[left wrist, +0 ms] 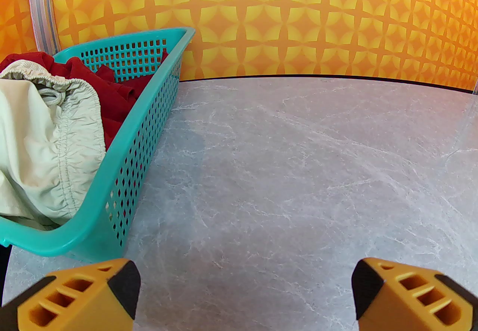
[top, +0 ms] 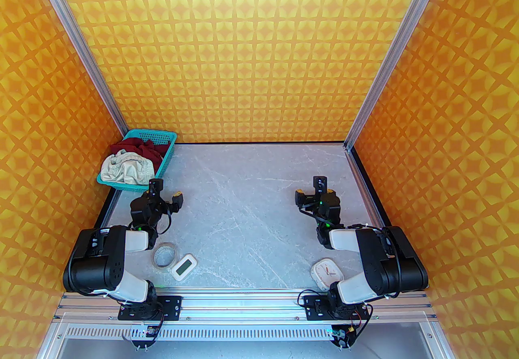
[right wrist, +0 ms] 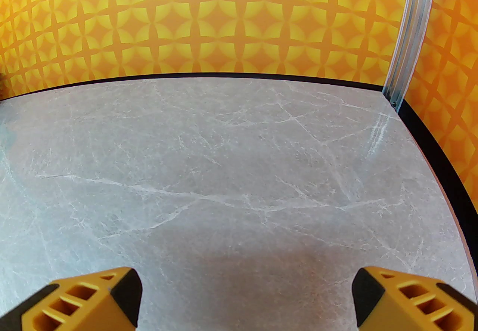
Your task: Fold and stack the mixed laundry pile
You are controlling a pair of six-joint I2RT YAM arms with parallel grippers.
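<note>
The left pincer (left wrist: 242,296) hangs released, jaws wide, beside the near right corner of a teal mesh basket (left wrist: 123,180). The right pincer (right wrist: 246,296) is spread too, over open grey marbled tabletop (right wrist: 239,157). The mixed laundry pile (top: 129,163) sits in the basket. The cream piece (left wrist: 44,157) lies crumpled at the near end, its gathered elastic band curving toward the right wall. It partly covers the dark red T-shirt (left wrist: 123,98), bunched at the far end. The basket's long axis runs away from the arms, in the tabletop's far left corner. Orange-patterned walls (top: 259,45) stand around.
</note>
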